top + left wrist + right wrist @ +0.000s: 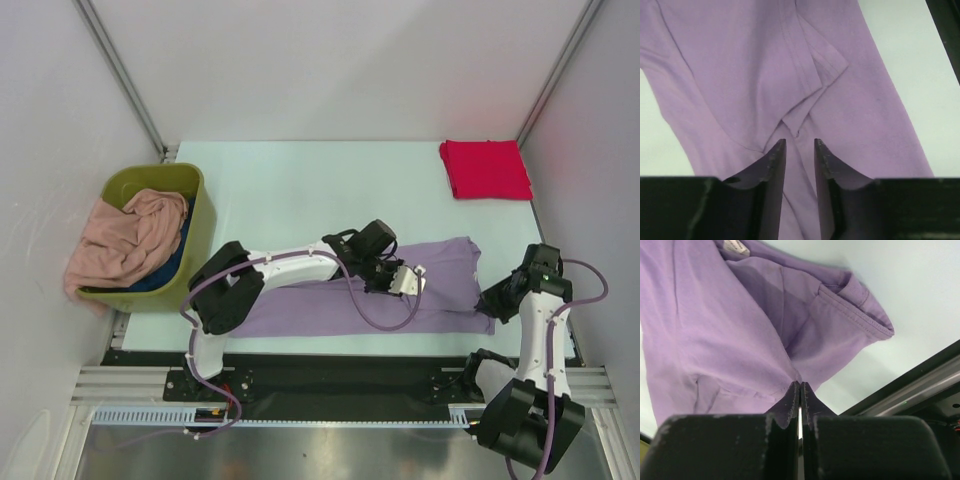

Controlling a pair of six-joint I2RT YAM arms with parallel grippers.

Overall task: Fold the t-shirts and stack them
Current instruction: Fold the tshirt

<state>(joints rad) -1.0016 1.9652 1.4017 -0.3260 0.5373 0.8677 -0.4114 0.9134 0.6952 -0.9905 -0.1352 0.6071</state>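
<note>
I saw the soft lavender shirt (pixel 448 262) lying long and creased, stitched hems showing, along the near edge of the table (pixel 300 190). The right gripper (pixel 800 384) was clamped on it, the left gripper (pixel 799 142) slightly parted.

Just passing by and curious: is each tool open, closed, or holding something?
Left tool: open, over the lavender t-shirt.
Right tool: closed on the lavender t-shirt's edge.

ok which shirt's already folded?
The red t-shirt, a neat rectangle at the far right; the purple one lies spread, pink and blue are bunched in the bin.
</note>
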